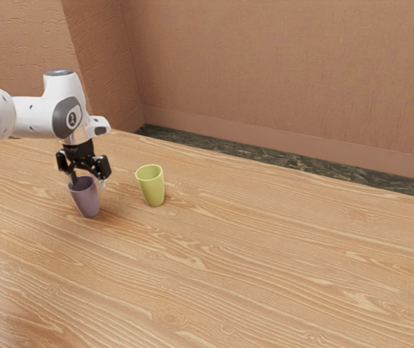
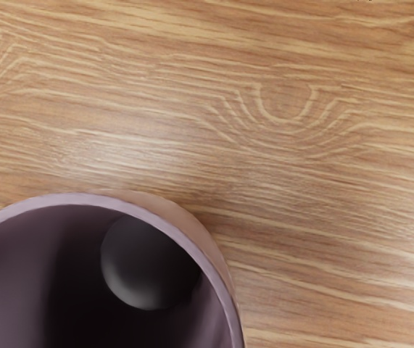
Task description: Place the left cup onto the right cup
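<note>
the claw (image 1: 83, 176) hangs at the rim of the purple cup (image 1: 85, 197), likely set for a wall pinch; whether it grips i cannot tell; this cup stands on the worktop (image 1: 265, 254) near the green cup (image 1: 151, 185)

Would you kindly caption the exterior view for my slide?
Tool at purple cup, green cup alongside, on wooden table.

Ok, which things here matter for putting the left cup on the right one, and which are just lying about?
In the job:
- purple cup, under the gripper
- green cup, standing apart from it

Just surroundings:
- wooden table
- brown walls
- dark floor strip
</note>
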Available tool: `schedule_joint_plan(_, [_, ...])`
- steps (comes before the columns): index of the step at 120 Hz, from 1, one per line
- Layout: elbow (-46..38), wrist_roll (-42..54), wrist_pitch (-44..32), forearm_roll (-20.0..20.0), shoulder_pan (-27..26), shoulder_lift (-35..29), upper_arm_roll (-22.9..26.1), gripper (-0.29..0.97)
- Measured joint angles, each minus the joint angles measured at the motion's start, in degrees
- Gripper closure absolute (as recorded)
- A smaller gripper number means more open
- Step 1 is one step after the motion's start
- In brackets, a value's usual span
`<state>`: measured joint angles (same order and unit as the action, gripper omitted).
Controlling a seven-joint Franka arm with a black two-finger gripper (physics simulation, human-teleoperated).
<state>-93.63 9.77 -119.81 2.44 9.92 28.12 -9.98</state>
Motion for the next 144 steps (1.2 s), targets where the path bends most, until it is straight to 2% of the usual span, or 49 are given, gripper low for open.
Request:
schedule_joint_plan(65, [0.2,1.8,-1.0,2.5,0.1,2.6,0.1,0.01])
schedule_joint_plan(75, [0.2,1.9,-1.1,2.6,0.1,2.7,0.1,0.09])
schedule_joint_plan(94, [0.3,2.2,-1.1,2.7,0.0,2.7,0.1,0.43])
schedule_joint_plan(107, [0.3,2.2,-1.1,2.8,0.0,2.6,0.1,0.59])
schedule_joint_plan(123, [0.3,2.2,-1.1,2.4,-0.1,2.6,0.1,0.7])
schedule_joint_plan(144, [0.3,2.4,-1.1,2.0,-0.2,2.5,0.0,0.75])
